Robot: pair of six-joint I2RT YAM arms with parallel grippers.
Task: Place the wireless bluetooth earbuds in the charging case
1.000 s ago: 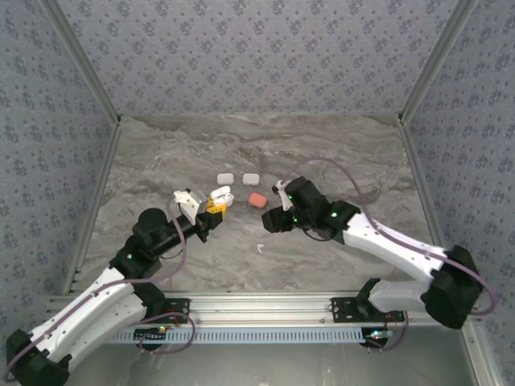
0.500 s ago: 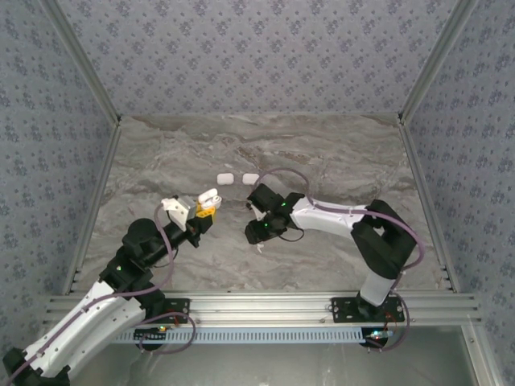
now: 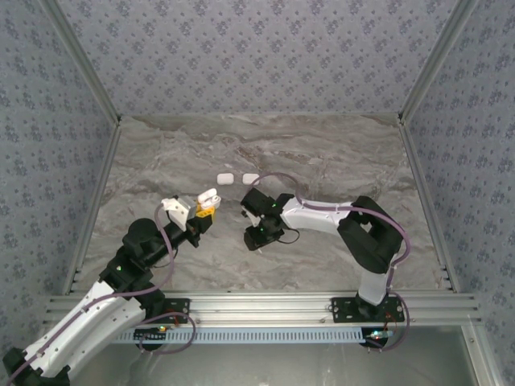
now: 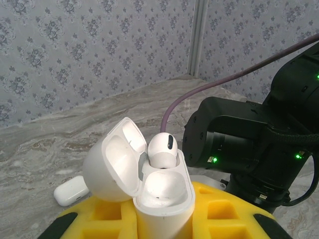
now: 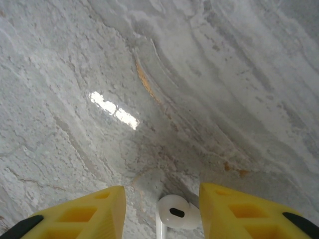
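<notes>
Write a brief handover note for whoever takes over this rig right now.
Left gripper: shut on the open charging case.
Right gripper: open, low over the table, fingers either side of a loose white earbud.
Done: one earbud sits in the case.
Left: grasp the loose earbud and seat it in the empty slot; two closed cases lie farther back.

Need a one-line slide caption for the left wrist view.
Left end effector grips the open charging case with one white earbud in it, right arm just beyond.

Overhead plus close wrist views (shared table (image 3: 322, 161))
</notes>
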